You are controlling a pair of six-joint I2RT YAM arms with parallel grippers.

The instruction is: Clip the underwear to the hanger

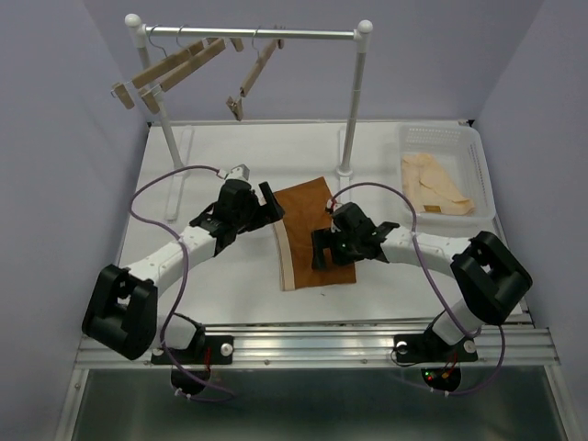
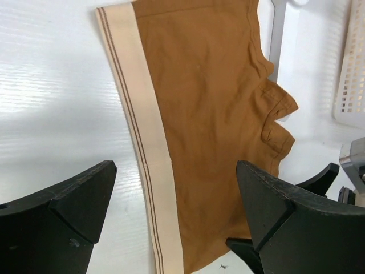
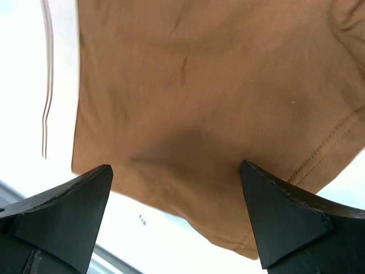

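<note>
Arms are reaching in from the near edge, left end effector (image 1: 265, 204) and right end effector (image 1: 320, 250) flanking the underwear (image 1: 308, 216), which is lying flat on the tabletop (image 1: 230, 156), likely for pickup. The hangers are hanging on the rail (image 1: 248, 34), well apart.
Left wrist: jaws gaping wide, empty, hovering over the waistband (image 2: 137, 114).
Right wrist: gaping wide, gripping nothing, hovering over the fabric's near edge.

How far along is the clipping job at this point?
Done: nothing visibly; the underwear lies flat on the table. In hand: left claw and right claw hover open over it, gripping nothing. Left: pick it up and clip it to one of the hangers hanging on the rail.
</note>
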